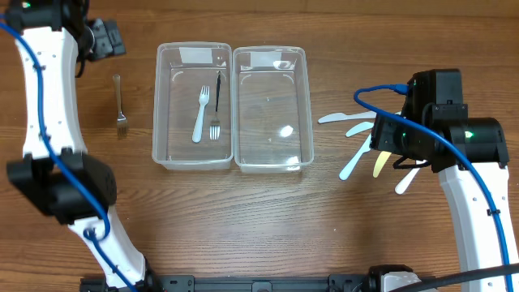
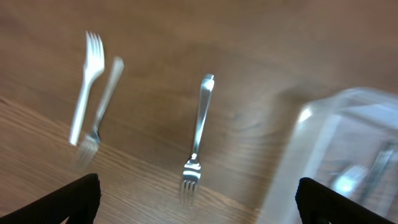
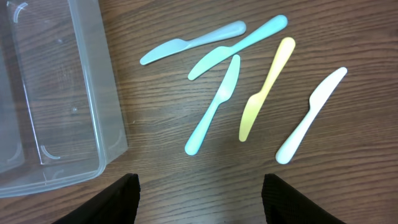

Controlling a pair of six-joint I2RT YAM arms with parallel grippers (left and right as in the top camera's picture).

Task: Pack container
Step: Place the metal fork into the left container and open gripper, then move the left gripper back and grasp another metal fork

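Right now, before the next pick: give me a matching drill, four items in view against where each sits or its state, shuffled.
Things:
1. white fork
2. yellow knife
3. all-metal fork
4. right container

Place or state:
a. on the table, left of both containers
b. empty
c. inside the left container
d. on the table, right of both containers

Pairs: 1-c, 2-d, 3-a, 4-b

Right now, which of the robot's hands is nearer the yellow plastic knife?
Right. The right hand hovers over the plastic knives, the yellow knife just ahead of its fingers. The left hand is far across the table, beyond both containers, near a metal fork.
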